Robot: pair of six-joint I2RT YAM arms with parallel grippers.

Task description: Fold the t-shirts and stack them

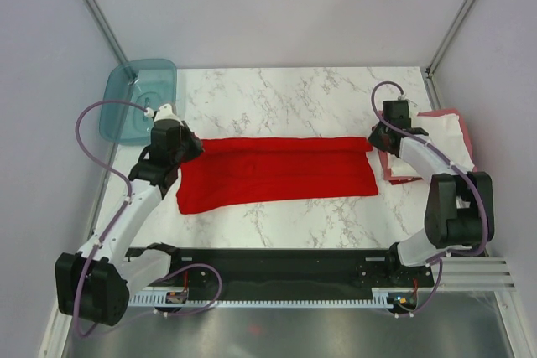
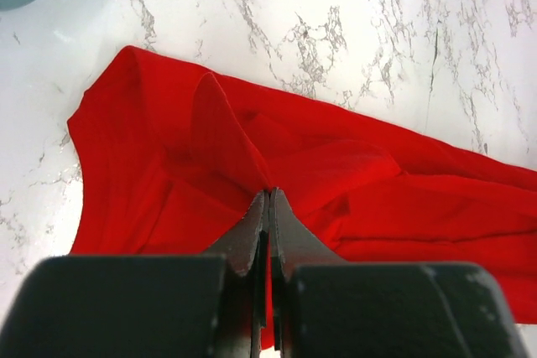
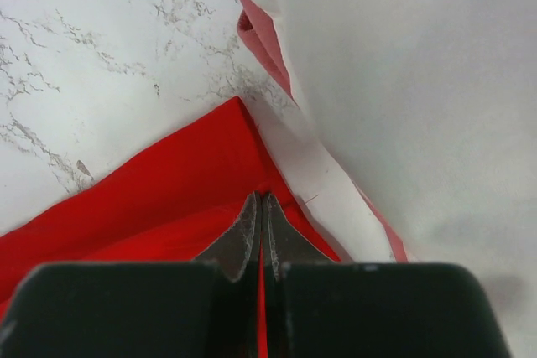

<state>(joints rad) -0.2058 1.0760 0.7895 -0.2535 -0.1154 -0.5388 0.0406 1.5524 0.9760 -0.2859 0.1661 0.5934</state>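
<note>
red t-shirt (image 1: 277, 175): long axis left-right, right of teal tub (image 1: 138, 100) | tub contents unclear to us | left gripper (image 2: 268, 199), right gripper (image 3: 260, 203) clamp its ends

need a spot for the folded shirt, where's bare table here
Widest free patch: marble behind the red t-shirt, between the teal tub and the right gripper. A narrower strip runs between the shirt's near edge and the black rail. Crowded: right edge, where the white t-shirt lies on the pinkish t-shirt.
</note>
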